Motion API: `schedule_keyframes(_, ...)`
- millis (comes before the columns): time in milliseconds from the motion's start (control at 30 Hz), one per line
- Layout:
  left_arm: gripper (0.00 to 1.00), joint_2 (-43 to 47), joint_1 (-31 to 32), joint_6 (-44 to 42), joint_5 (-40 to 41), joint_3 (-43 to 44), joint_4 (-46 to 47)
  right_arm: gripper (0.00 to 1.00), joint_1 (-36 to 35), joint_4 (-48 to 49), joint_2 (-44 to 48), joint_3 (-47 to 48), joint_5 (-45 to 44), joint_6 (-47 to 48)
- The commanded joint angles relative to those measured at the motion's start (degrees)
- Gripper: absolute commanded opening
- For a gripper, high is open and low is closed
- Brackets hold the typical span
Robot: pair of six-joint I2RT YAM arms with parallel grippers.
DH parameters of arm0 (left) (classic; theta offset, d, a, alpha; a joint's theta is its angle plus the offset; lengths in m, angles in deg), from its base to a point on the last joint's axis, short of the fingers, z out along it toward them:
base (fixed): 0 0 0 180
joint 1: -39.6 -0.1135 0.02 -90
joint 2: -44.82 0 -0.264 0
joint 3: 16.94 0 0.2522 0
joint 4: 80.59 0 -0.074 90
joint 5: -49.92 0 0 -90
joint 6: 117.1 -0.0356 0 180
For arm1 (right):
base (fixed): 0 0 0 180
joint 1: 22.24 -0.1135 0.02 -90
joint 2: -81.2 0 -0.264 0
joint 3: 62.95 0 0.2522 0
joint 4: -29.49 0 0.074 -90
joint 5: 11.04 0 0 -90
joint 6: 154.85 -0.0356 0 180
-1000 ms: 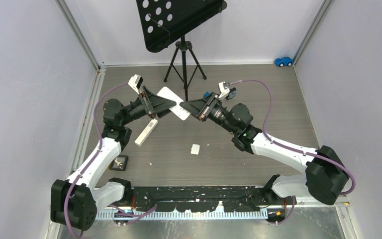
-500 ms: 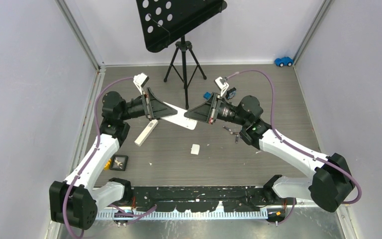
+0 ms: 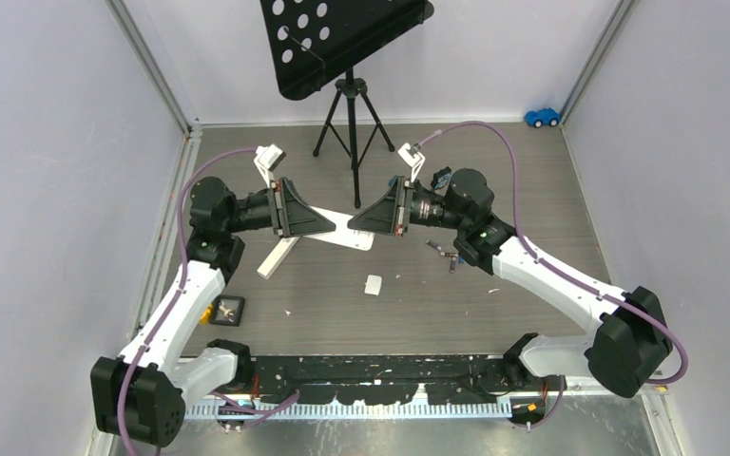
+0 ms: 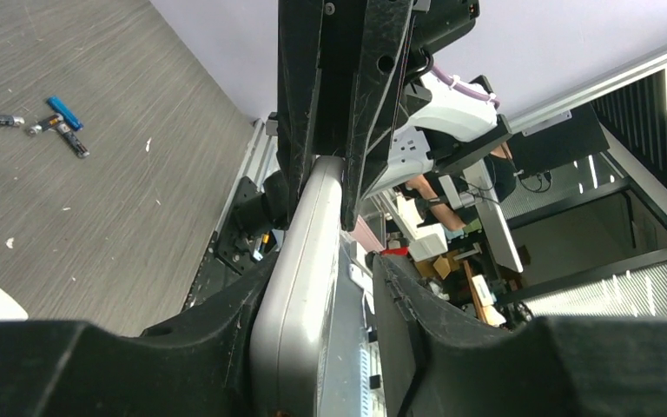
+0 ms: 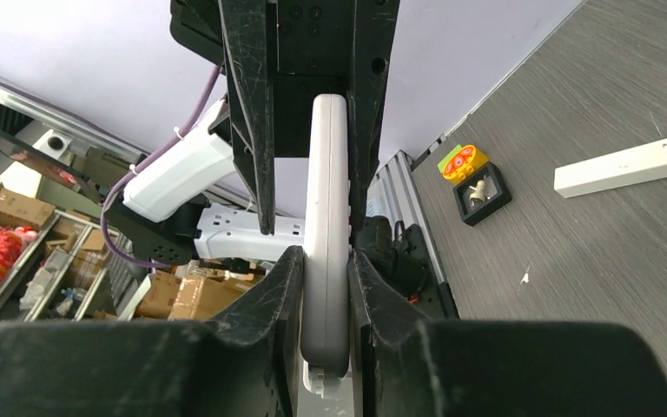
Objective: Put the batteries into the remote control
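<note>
The white remote control (image 3: 350, 235) was held above the desk (image 3: 551, 209) at the centre of the overhead view. It was gripped at one end by the right pincer, and the left pincer (image 3: 331, 225) was closing on the other. In the left wrist view, the left pincer's jaws were seen closing on the remote's two faces, with its edge turned to the camera. In the right wrist view, the right pincer's jaws were pressed tight on the same casing.

The batteries (image 3: 442, 255) were seen lying on the desk just right of centre in the overhead view, beneath the right arm. They were a few thin cells in a loose cluster, and a blue cell (image 4: 64, 113) among them was picked out in the upper left of the left wrist view.

A second, long white remote (image 3: 277, 256) was seen lying left of centre, and a small white piece (image 3: 373, 284) lower down in the middle. A small black tray (image 3: 229, 307) was pictured at lower left beside the left arm. A blue toy car (image 3: 542, 117) was parked in the upper right corner.
</note>
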Motion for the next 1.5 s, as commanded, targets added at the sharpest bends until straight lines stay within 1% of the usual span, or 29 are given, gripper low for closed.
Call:
schedule_keyframes(0, 0.43, 2.2, 0.3, -2.1, -2.9, 2.3, 0.3, 0.02, 0.2, -2.6, -1.2, 3.5, 0.6, 4.6)
schedule_keyframes(67, 0.38, 2.1, 0.4, -2.3, -3.4, 2.2, 0.2, 0.02, 0.3, -3.1, -1.7, 4.2, 1.2, 5.4)
schedule_keyframes(167, 0.26, 2.1, 0.5, -2.6, -3.6, 2.2, 0.1, 0.02, 0.3, -5.1, -2.0, 5.4, 1.8, 6.7)
schedule_keyframes(267, 0.03, 2.0, 0.5, -3.7, -3.4, 2.2, -0.8, 0.02, 0.4, -5.9, -2.1, 6.0, 1.8, 7.1)
schedule_keyframes(300, 0.00, 2.0, 0.5, -4.3, -3.1, 2.3, -1.3, 0.06, 0.4, -6.2, -2.1, 6.2, 1.7, 7.2)
schedule_keyframes(333, 0.00, 2.0, 0.5, -5.2, -2.6, 2.4, -2.2, 0.19, 0.5, -6.7, -1.9, 6.1, 1.1, 7.4)
schedule_keyframes(400, 0.00, 2.3, 0.5, -9.0, -0.6, 2.8, -5.9, 0.52, 0.8, -7.9, -1.3, 5.7, -1.0, 8.1)
schedule_keyframes(433, 0.00, 2.5, 0.5, -11.6, 1.2, 3.2, -9.3, 0.65, 1.1, -8.7, -0.6, 5.3, -2.6, 8.7)
schedule_keyframes(467, 0.00, 2.8, 0.5, -14.2, 4.3, 3.8, -13.9, 0.75, 1.5, -10.6, 0.4, 4.8, -4.5, 9.4)
schedule_keyframes(500, 0.00, 3.1, 0.5, -16.6, 6.0, 4.0, -16.1, 0.79, 1.7, -11.8, 1.3, 4.3, -7.2, 10.4)
schedule_keyframes(533, 0.00, 3.6, 0.5, -18.4, 10.4, 4.2, -19.8, 0.80, 2.1, -15.4, 2.5, 3.9, -11.2, 11.5)
schedule_keyframes(600, 0.00, 4.4, 0.5, -21.7, 17.5, 4.2, -24.9, 0.80, 2.7, -23.0, 4.5, 3.9, -18.7, 13.6)
schedule_keyframes(633, 0.00, 4.8, 0.5, -22.8, 21.2, 4.1, -26.9, 0.80, 2.8, -28.3, 5.4, 4.2, -22.7, 14.8)
schedule_keyframes(700, 0.00, 5.3, 0.5, -24.0, 27.3, 3.0, -28.5, 0.77, 2.8, -36.9, 6.4, 4.6, -32.7, 17.6)
schedule_keyframes(733, 0.00, 5.9, 0.5, -24.1, 29.7, 2.2, -28.3, 0.75, 2.9, -40.7, 6.6, 4.4, -37.4, 18.3)
schedule_keyframes(800, 0.00, 6.9, 0.5, -24.1, 33.3, 0.4, -26.6, 0.69, 3.0, -47.0, 6.0, 3.8, -47.8, 19.2)
schedule_keyframes(867, 0.00, 7.8, 0.5, -23.8, 35.8, -1.3, -24.3, 0.62, 3.0, -51.1, 5.1, 2.7, -54.5, 19.9)
schedule_keyframes(933, 0.00, 8.2, 0.5, -23.5, 36.2, -2.5, -21.9, 0.59, 3.3, -53.5, 3.9, 1.8, -59.7, 19.8)
schedule_keyframes(1000, 0.00, 8.1, 0.5, -23.2, 36.3, -3.2, -19.9, 0.58, 3.9, -54.0, 2.3, 1.0, -61.9, 20.3)
schedule_keyframes(1067, 0.00, 7.7, 0.5, -23.1, 36.1, -3.3, -19.3, 0.58, 4.2, -52.7, 0.5, 0.9, -62.4, 22.9)
schedule_keyframes(1167, 0.00, 6.6, 0.5, -23.2, 35.1, -3.2, -18.9, 0.61, 4.1, -50.0, -2.9, 1.7, -57.8, 30.6)
schedule_keyframes(1233, 0.00, 6.2, 0.5, -22.9, 34.4, -3.6, -17.7, 0.62, 4.1, -51.8, -6.8, 4.7, -58.9, 32.8)
schedule_keyframes(1333, 0.00, 6.1, 0.5, -23.1, 34.3, -3.3, -18.3, 0.62, 4.1, -55.3, -13.1, 9.0, -59.7, 35.9)
schedule_keyframes(1400, 0.00, 6.3, 0.5, -23.7, 34.5, -3.1, -19.3, 0.61, 4.2, -58.1, -16.3, 10.9, -63.0, 34.4)
schedule_keyframes(1467, 0.00, 6.4, 0.5, -24.0, 34.9, -3.2, -19.8, 0.59, 5.3, -61.4, -18.6, 12.5, -66.8, 29.5)
